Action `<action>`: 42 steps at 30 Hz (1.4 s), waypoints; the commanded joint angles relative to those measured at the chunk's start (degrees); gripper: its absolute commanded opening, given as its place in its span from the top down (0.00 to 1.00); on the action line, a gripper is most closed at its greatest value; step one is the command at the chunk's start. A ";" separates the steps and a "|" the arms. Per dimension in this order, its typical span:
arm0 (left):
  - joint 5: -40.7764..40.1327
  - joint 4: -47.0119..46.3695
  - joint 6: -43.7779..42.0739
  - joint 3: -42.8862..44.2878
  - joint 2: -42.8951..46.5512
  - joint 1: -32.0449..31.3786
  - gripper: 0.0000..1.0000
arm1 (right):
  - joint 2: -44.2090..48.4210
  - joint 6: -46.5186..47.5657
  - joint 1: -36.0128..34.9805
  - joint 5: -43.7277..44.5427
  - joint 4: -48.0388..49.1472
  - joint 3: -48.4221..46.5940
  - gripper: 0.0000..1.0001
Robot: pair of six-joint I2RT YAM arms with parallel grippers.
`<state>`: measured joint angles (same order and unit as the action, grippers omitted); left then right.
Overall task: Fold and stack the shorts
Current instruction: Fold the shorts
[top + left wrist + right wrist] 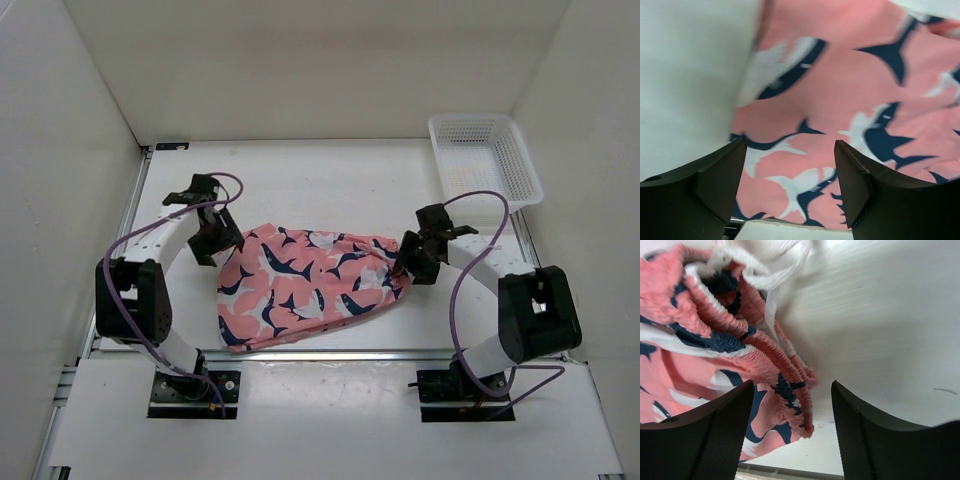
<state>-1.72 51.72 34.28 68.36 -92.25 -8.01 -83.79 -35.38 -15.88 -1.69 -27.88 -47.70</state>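
Observation:
The salmon-pink shorts (305,285) with navy and white sharks lie crumpled in the middle of the table. My left gripper (214,240) hovers at their left edge. In the left wrist view it (790,170) stands open over the flat fabric (840,85), and nothing is pinched. My right gripper (408,262) is at the bunched right end. In the right wrist view it (792,425) is open; the ruffled elastic waistband (785,385) reaches partly into the gap, and neither finger presses on it. A white drawstring (765,265) lies above the waistband.
A white plastic mesh basket (485,160) stands at the back right corner of the table. White walls enclose the table (330,185) on the left, back and right. Purple cables loop over both arms.

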 commanded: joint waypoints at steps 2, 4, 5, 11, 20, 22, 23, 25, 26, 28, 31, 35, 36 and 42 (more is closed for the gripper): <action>0.13 0.05 -0.44 -5.33 7.42 5.63 0.18 | -3.48 1.54 -4.23 -1.29 2.04 -1.43 0.34; 1.53 -0.65 -1.14 -7.61 8.83 8.08 0.20 | -5.93 1.54 -5.03 -1.29 2.57 -1.95 0.40; 2.06 -0.66 -1.15 -8.23 8.84 8.71 0.20 | -6.73 1.54 -5.56 -1.29 3.18 -1.96 0.43; 4.52 -1.80 -2.29 -9.91 8.84 9.77 0.22 | -7.27 0.40 -5.40 2.56 0.64 -3.00 0.98; 6.81 -2.94 -1.24 -9.29 7.26 5.65 0.70 | 1.52 3.73 -4.78 19.00 -10.95 -7.93 1.00; 7.34 -3.82 -0.71 -10.09 5.68 4.06 0.90 | 2.66 4.87 -4.78 22.08 -12.28 -9.50 1.00; 7.34 -4.35 -0.10 -10.78 5.68 2.92 0.90 | 2.67 5.40 -4.78 23.30 -12.90 -10.04 1.00; 8.04 -6.01 0.52 -12.28 4.19 2.13 0.90 | 3.27 6.62 -4.78 25.33 -14.13 -11.61 1.00; 8.04 -6.63 0.52 -12.28 4.18 2.12 0.90 | 3.28 6.64 -4.78 26.64 -14.83 -11.62 1.00; 8.75 -7.77 1.05 -12.81 1.82 0.37 0.90 | 3.81 8.12 -4.78 27.35 -15.54 -13.72 1.00; 9.36 -9.18 1.57 -11.32 -1.52 -2.35 0.90 | 4.94 8.83 -4.78 27.89 -17.03 -15.84 1.00; 9.36 -10.24 2.19 -8.69 -6.62 -5.61 0.90 | 5.57 9.36 -7.22 27.89 -19.31 -21.36 1.00; 9.88 -10.24 2.19 -8.16 -7.50 -6.22 0.90 | 5.57 9.36 -7.93 27.89 -20.01 -22.68 1.00; 9.89 -10.77 2.72 -5.52 -10.15 -7.46 0.90 | 3.38 7.96 -17.07 26.13 -24.06 -33.85 1.00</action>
<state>8.25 43.16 36.49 61.08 -101.71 -14.87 -80.58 -26.96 -28.99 24.71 -49.65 -75.85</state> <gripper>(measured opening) 0.109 0.134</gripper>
